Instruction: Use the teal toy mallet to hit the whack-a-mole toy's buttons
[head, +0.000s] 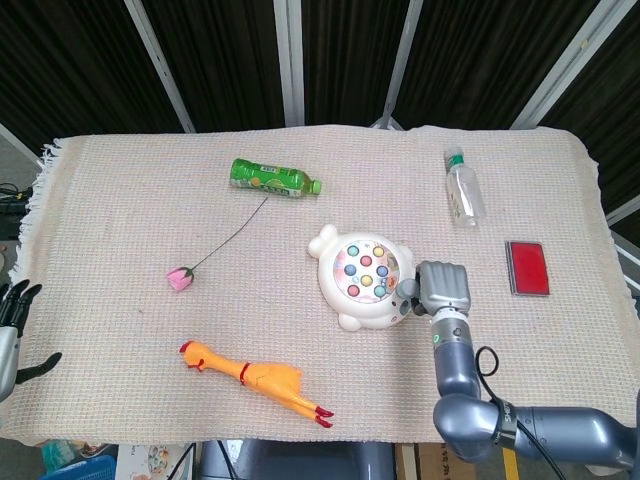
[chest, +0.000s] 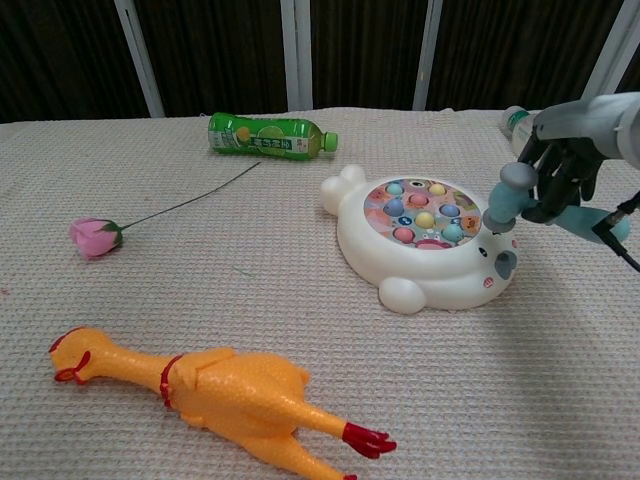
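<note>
Cloth of pale woven weave covers the whole desk and carries everything else. On it, right of centre, lies the white whack-a-mole toy, shaped like a round animal with ears and paws, its top set with coloured buttons. The right arm reaches in from the near right edge, and the right hand sits just beside the toy's right edge with its fingers curled around the teal toy mallet. In the chest view the mallet's grey and teal head hangs at the toy's right rim, near the buttons on that side; whether it touches the toy cannot be told. An orange rubber chicken with a red comb and red feet lies along the near side of the cloth, well apart from the toy. A green drink bottle lies on its side toward the far left of centre, and a clear plastic bottle with a green cap lies at the far right. A flat red rectangular object rests near the right edge, beside the right hand but apart from it. A pink artificial rose lies left of the toy, its thin dark stem running up toward the green bottle. The left hand shows only at the left edge of the head view, off the cloth, its fingers spread and holding nothing.
</note>
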